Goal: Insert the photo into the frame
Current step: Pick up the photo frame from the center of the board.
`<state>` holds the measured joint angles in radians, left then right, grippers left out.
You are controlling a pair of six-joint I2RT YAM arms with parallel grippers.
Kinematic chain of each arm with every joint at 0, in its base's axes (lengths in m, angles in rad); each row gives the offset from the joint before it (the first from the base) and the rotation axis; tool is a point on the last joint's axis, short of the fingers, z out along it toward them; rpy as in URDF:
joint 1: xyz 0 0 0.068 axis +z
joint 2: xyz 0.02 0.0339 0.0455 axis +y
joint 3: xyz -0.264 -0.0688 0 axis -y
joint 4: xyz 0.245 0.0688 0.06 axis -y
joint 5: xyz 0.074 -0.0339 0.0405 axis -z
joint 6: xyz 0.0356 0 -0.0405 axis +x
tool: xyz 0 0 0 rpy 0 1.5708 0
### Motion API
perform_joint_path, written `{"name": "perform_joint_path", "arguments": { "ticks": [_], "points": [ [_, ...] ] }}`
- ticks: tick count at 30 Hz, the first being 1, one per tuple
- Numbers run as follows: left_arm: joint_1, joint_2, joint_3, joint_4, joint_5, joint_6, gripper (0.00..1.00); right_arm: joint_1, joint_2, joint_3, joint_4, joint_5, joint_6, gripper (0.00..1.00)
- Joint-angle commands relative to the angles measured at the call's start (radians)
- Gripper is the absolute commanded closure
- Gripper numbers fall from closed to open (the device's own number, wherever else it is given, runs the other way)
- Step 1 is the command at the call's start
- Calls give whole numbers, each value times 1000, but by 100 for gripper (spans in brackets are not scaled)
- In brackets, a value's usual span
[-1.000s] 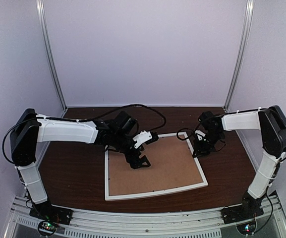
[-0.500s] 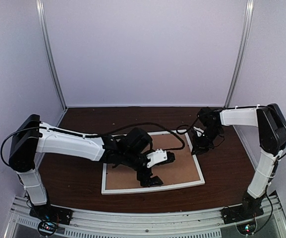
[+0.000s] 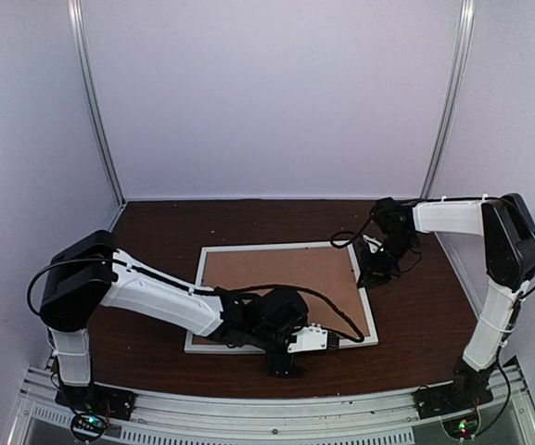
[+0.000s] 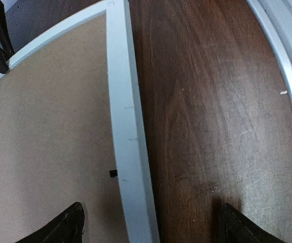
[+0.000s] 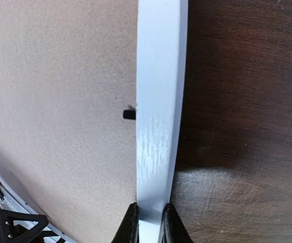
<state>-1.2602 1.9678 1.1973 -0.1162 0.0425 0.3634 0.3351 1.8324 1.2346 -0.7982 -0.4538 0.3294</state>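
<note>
The white frame (image 3: 276, 247) lies flat, back up, its brown board (image 3: 281, 287) filling it. The photo is not in view. My left gripper (image 3: 284, 363) is open at the frame's near edge; in the left wrist view its gripper (image 4: 153, 225) straddles the white rail (image 4: 125, 131), one finger over the board (image 4: 49, 136), one over the table. My right gripper (image 3: 367, 276) is shut on the frame's right rail; in the right wrist view its gripper (image 5: 149, 220) pinches the rail (image 5: 158, 101) beside the board (image 5: 59, 101).
A small black tab (image 5: 129, 114) sits at the rail's inner edge, and another shows in the left wrist view (image 4: 113, 173). The table's metal front rail (image 3: 267, 408) runs close to my left gripper. Booth walls and posts (image 3: 95, 111) surround the dark wooden table.
My left gripper has moved from over the middle of the board to the frame's near edge. The frame has turned and shifted a little. My right gripper has kept its hold.
</note>
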Motion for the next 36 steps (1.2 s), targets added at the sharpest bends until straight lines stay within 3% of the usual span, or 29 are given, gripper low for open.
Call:
{"name": "perform_joint_path", "arguments": {
  "ticks": [1,14,20,29,32,36],
  "points": [
    [-30,56,31,57,-178,63,7,-4,-73,6,12,-93,25,100],
    [-96,133,77,43,-487,111,10,-4,-141,-6,-44,-132,28,100],
    [-107,128,68,9,-520,68,12,1,-140,-19,-55,-116,15,100],
    [-106,13,0,-22,-425,-51,7,109,-101,-80,33,35,53,60],
    [-105,-18,-28,-14,-419,-77,5,147,-87,-97,43,99,64,53],
    [-105,-54,-63,1,-419,-102,4,195,-78,-129,55,167,78,52]
  ]
}}
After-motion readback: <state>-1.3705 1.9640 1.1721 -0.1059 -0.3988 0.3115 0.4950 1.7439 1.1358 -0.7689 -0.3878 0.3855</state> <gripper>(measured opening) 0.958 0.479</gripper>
